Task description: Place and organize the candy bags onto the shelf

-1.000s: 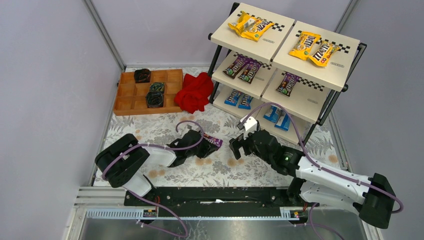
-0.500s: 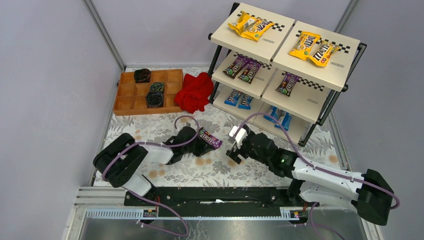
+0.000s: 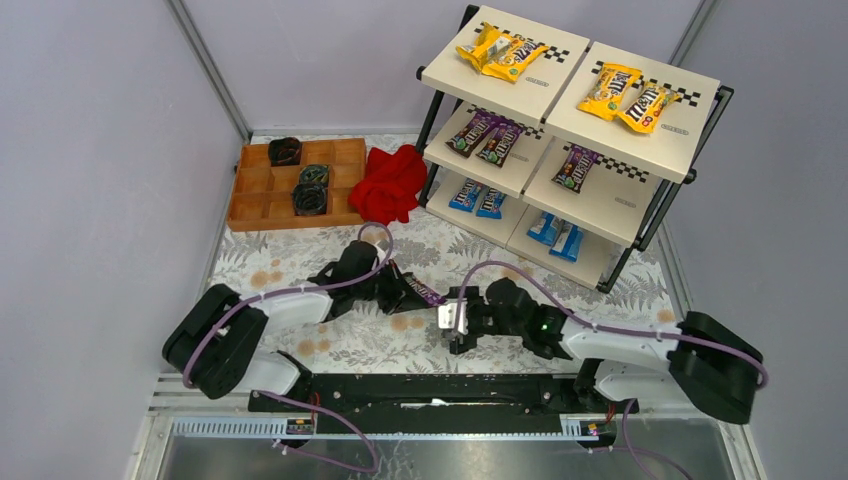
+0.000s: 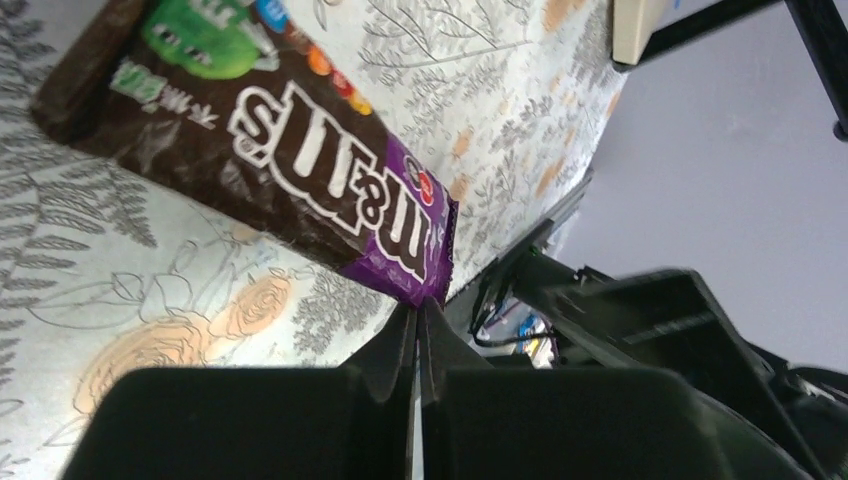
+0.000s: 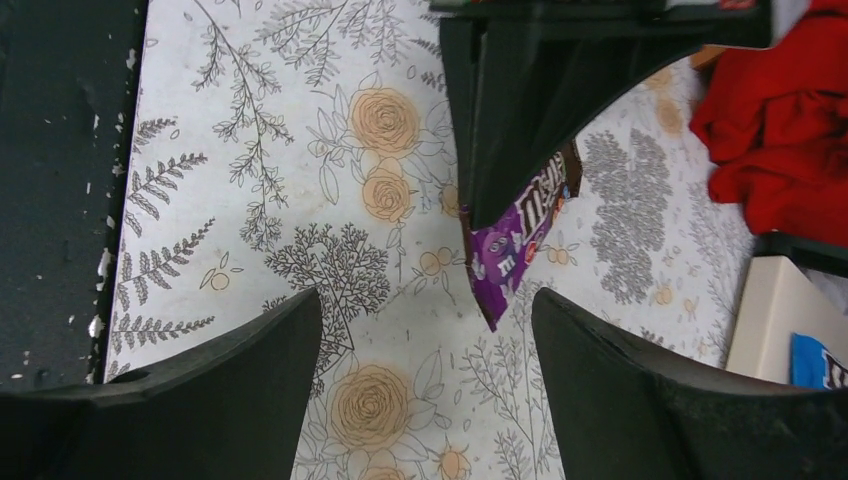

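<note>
- The left pincer [image 4: 415, 325] has its two fingers pressed together on the purple end corner of a dark brown and purple glossy candy packet [image 4: 250, 140]. The rest of the packet trails back beside its fingers, low over the floral-covered bench [image 5: 300, 200]. I cannot tell whether it touches the bench.
- The right pincer [image 5: 425, 310] faces that packet with its fingers spread wide apart and nothing between them, the free purple end just beyond its tips.
- This looks like a hand-over. The right fingers should close across the packet's width, well onto the body and clear of the left fingertips, and grip firmly before the left lets go, since a thin corner hold can slip or twist.
- The three-tier black-framed rack with cream checker-edged boards [image 3: 610, 195] stands to the right. Its middle right board has bare room beside a lone purple packet [image 3: 577, 166], a likely spot.
- The boards' front edges and black side posts crowd the approach, so a lift before reaching in seems wise.
- The crumpled red cloth [image 5: 770, 150] and the brown wooden compartment tray [image 3: 250, 200] lie side by side on the left.
</note>
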Controlling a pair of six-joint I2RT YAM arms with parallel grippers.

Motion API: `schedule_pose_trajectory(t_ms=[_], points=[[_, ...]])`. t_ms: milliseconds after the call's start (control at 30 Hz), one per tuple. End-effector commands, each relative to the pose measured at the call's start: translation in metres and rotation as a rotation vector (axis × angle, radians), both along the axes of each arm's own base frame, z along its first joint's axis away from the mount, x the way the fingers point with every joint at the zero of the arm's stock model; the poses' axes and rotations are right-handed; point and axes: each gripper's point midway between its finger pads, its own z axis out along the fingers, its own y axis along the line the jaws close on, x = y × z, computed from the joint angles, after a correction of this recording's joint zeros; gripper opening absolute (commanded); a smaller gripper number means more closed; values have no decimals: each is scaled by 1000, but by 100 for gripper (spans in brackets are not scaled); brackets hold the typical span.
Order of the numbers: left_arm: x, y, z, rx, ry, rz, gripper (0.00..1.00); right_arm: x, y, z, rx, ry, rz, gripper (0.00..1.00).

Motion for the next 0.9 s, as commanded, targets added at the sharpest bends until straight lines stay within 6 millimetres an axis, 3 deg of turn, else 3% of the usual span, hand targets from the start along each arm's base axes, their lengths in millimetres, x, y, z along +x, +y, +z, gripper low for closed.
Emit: schedule_pose_trajectory(t_ms=[0, 633, 733, 800, 867], points=[[-9, -1, 25, -74, -56, -85, 0, 10, 29, 21, 62, -95, 69, 80], [-13, 6, 30, -105, -70, -116, 0, 50, 44, 0, 23, -214, -110, 42], [-14, 6, 31, -111, -75, -124, 0, 54, 45, 3, 38, -219, -129, 30], [-13, 7, 36, -116, -109, -133, 2, 58, 44, 8, 47, -224, -155, 16], [-10, 9, 41, -100, -155, -127, 16, 63, 41, 16, 50, -237, -193, 0]])
